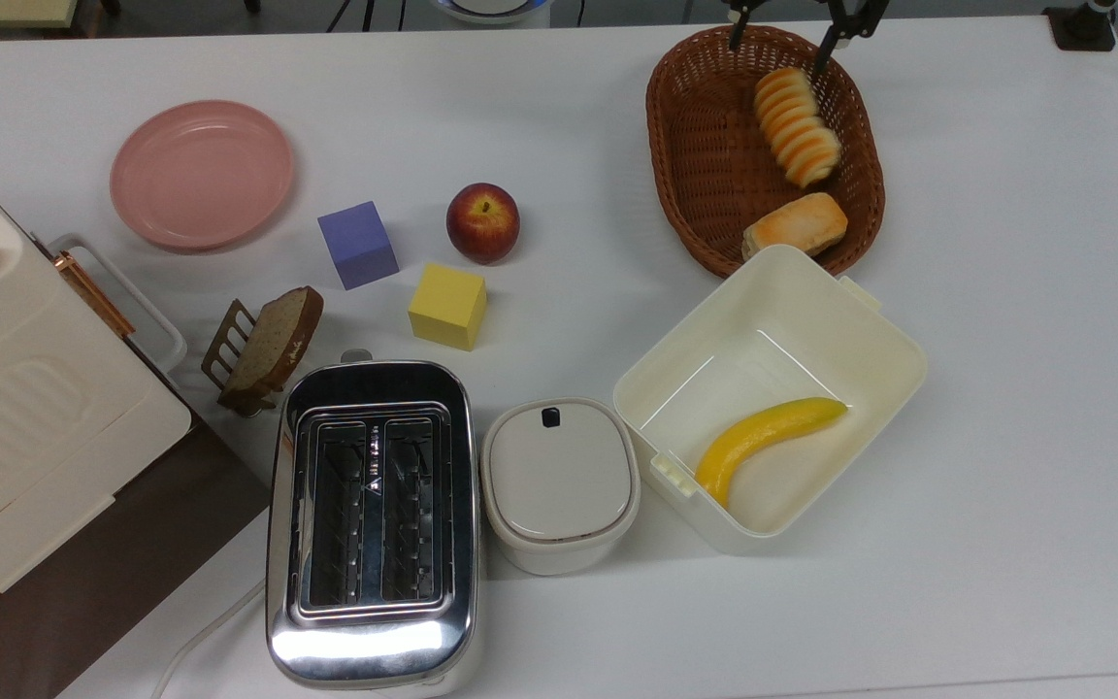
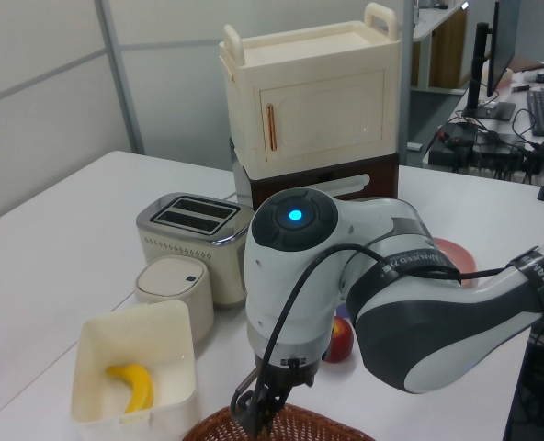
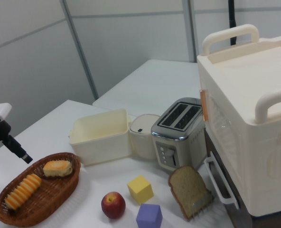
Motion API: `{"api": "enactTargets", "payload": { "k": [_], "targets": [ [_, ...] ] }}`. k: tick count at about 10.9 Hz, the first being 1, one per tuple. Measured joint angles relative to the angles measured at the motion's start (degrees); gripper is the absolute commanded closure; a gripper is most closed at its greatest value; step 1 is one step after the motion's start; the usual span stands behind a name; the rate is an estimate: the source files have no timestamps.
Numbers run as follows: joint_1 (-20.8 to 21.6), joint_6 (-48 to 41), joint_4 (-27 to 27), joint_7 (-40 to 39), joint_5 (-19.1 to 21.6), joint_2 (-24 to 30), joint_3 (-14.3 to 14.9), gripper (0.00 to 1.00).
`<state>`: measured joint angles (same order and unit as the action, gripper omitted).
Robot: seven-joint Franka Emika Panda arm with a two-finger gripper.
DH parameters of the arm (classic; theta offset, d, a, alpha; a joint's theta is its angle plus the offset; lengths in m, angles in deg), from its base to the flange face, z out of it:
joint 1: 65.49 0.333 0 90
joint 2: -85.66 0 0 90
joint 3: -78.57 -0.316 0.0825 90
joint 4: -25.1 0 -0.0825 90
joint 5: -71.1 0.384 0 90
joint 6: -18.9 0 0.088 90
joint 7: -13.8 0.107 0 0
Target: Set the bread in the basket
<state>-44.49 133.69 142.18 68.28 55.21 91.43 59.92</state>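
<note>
Since the bread (image 1: pixel 797 127) lies flat on the floor of the basket (image 1: pixel 690 184), in the half toward the top view's upper edge, the task looks done and what matters next is how the pincer (image 1: pixel 790 29) stands to it. Its long axis runs diagonally in the top view, from upper left to lower right, roughly along the basket's own length, with a short smooth bun (image 1: pixel 794 225) close by its lower end at the basket's other end. Above the loaf's upper end, the pincer hangs with its two fingers spread wide and gripping nothing, one fingertip just off the loaf's upper end and the other out over the wicker to the top view's left. Judging from this, a straight lift should clear the loaf and the rim without nudging either. Beside the basket on the white table (image 1: pixel 1005 291) sits a cream box (image 1: pixel 870 330) holding a banana (image 1: pixel 768 436), out of the way of any retreat
</note>
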Motion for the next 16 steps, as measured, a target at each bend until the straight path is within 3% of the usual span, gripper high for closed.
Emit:
{"api": "enactTargets", "payload": {
  "k": [2,4,6,8,10,13,14,16],
  "targets": [
    [-0.6,-3.7,-0.5,0.0,0.0,0.0,0.1,0.0],
    [-4.0,-10.8,-2.8,-1.5,0.0,0.0,0.8,0.0],
    [-8.4,-17.3,-6.1,-11.2,0.0,0.2,4.0,0.0],
    [-12.4,-21.0,-10.2,-23.4,0.0,0.3,9.9,0.0],
    [-18.9,-22.2,-13.2,-34.3,0.1,0.3,11.3,0.0],
    [-24.4,-22.7,-14.6,-39.7,1.4,0.3,12.7,0.0],
    [-24.6,-22.7,-14.7,-41.4,3.1,0.3,15.1,0.0],
    [-24.8,-22.7,-17.0,-45.7,10.8,-0.2,21.0,0.0]
  ]
}}
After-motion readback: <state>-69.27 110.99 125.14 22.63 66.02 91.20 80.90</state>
